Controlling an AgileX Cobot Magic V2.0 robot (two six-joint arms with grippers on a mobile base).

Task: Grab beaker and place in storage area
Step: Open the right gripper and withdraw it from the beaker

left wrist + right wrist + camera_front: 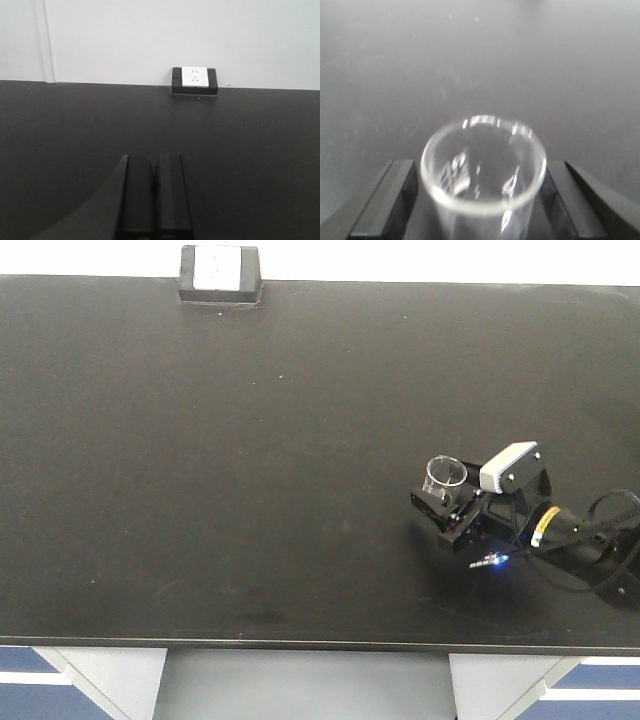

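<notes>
Right pincer: it is grasping the beaker, one finger sitting on either side of the glass wall in the right wrist view, both seeming to touch it (the view is blurred, so how firmly I cannot tell).
Beaker: it is standing upright between the fingers, mouth up, long axis vertical, its rim filling the lower middle of the right wrist view.
Place on the surface: the beaker is sitting over the black work surface at about three o'clock from its centre in the front view; whether its base is resting on the black top or hanging just above it I cannot tell.
Deciding relation: the thing is lying straight ahead of the right pincer, inside it, so the right arm is the nearer one by far.
Left pincer: its fingers are pressing together with nothing between them, pointing toward twelve o'clock at the socket box, which is standing against the wall.
Judgement: the coming move is probably a release, provided the base is down.
</notes>
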